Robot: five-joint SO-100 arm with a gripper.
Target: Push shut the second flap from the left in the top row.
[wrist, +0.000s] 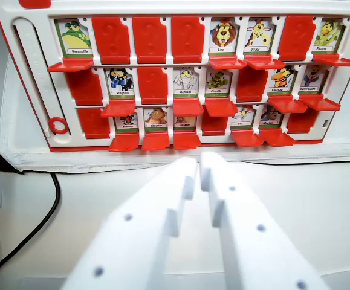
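In the wrist view I am looking at the game board (32, 66), which is standing wide across the top of the frame. The second flap (111, 39) from the wrist view's left in the top row is lying shut, its long axis running up and down, flat against the board. My gripper (199, 164) is hanging below the board, apart from it, fingers nearly together around a thin gap, holding nothing.

Bare white tabletop (295, 199) is lying open before the game board (187, 78); a black cable (52, 199) is crossing at left.
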